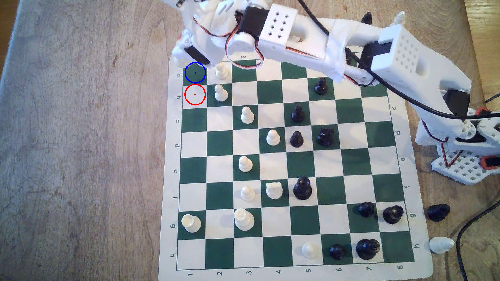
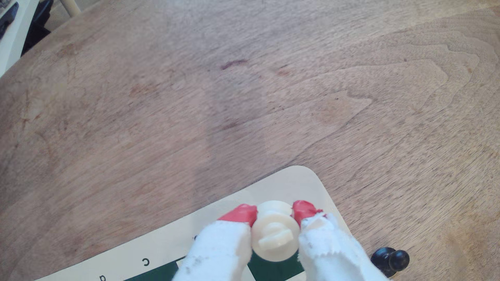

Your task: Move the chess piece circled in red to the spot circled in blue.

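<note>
Wrist view shows the gripper (image 2: 274, 213) closed on the chess piece (image 2: 274, 232), its red-tipped fingers (image 2: 240, 213) pinching the slender body, the piece hanging above the corner of the board (image 2: 303, 181). In the exterior view the red-ringed white square (image 1: 195, 94) is empty and the spot (image 1: 195, 72) lies just beside the arm's end. The step in hand looks like the set-down: lower straight, keep the base level and centred in the blue ring, clear of the white pawn (image 1: 221, 70) beside it, then open
</note>
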Tool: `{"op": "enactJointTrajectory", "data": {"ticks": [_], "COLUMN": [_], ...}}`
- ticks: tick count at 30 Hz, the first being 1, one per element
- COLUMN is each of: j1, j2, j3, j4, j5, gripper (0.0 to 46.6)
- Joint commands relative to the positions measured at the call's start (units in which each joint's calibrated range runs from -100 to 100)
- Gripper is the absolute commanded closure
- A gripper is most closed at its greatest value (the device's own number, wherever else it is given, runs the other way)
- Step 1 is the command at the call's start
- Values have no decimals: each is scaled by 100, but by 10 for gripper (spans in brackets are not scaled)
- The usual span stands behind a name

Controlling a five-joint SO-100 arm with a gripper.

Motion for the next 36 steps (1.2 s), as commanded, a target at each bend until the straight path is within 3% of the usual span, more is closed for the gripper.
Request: {"op": "enactJointTrajectory", "data": {"ticks": [1,36], "j1": [8,-16], "j2": [-170,280], "j3": [-563,-500], "j4": [-103,53], "j5": [29,83], "gripper": [464,455]}}
